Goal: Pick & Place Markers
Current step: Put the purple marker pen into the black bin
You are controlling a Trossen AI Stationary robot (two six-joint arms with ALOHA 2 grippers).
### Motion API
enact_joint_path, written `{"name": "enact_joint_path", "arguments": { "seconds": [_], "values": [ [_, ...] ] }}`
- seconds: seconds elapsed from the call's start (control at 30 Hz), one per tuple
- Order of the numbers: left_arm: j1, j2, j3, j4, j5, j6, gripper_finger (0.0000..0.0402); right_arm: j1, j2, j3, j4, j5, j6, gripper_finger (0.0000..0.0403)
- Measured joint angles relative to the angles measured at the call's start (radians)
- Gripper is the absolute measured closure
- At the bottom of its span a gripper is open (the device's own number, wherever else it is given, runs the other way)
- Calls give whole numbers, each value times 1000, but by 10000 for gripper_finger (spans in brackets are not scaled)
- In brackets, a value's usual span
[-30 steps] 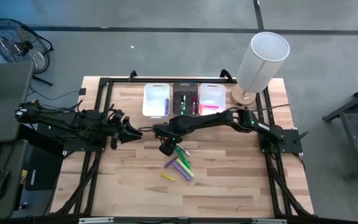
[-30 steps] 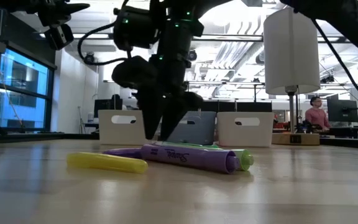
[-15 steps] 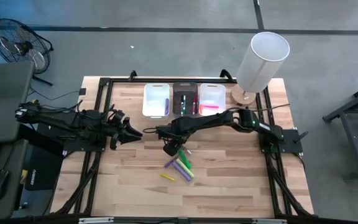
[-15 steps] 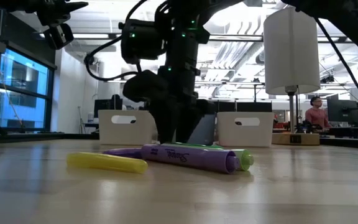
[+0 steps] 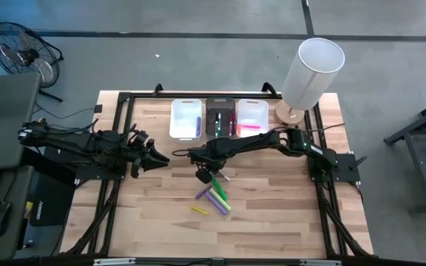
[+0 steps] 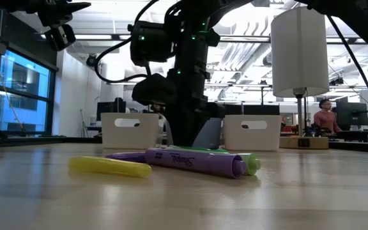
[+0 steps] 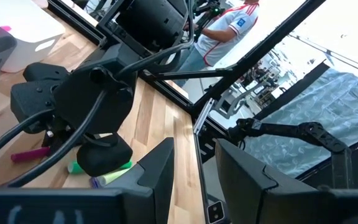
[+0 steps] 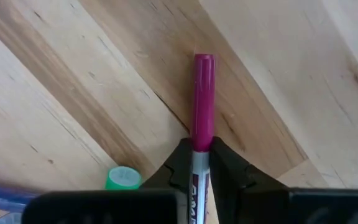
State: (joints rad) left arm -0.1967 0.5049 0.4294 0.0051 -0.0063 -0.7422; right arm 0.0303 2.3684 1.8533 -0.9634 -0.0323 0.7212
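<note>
A magenta-capped marker (image 8: 203, 93) lies on the wooden table, and my right gripper (image 5: 207, 176) stands over it, shut on it. Just toward the table's near edge lie loose markers: a green one (image 5: 214, 185), a purple one (image 5: 219, 199) and a yellow one (image 5: 200, 210). The low view shows the yellow marker (image 6: 110, 167), the purple marker (image 6: 193, 160) and the green marker's end (image 6: 252, 163) in front of my right gripper (image 6: 184, 142). My left gripper (image 5: 160, 157) hangs level at the left, open, holding nothing. My right gripper pinches the marker's pale barrel (image 8: 198, 163), just behind the magenta cap, between its two fingers. The fingers come from above, pointing down, and lie across the marker. The marker lies flat on the table, its cap sticking out past the fingers.
Three bins stand in a row at the far edge: white (image 5: 186, 118), dark (image 5: 221, 117) with markers inside, white (image 5: 251, 117) with a pink marker. A white lamp (image 5: 310, 70) stands at the far right corner. Bare wood lies toward the near edge.
My right gripper has gone down to the table and shut on the magenta-capped marker, which stays lying on the wood. The loose markers have kept their places.
</note>
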Motion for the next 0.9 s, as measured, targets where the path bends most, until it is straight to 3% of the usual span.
{"name": "enact_joint_path", "arguments": {
  "seconds": [0.23, 0.9],
  "values": [
    [0, 0, 0, 0, 0, -4, 285, 0, -11, 0, -3, -2, -10, 380],
    [0, 0, 0, 1, -3, -4, 285, 20, -225, -5, -27, 30, -42, 380]
  ]
}}
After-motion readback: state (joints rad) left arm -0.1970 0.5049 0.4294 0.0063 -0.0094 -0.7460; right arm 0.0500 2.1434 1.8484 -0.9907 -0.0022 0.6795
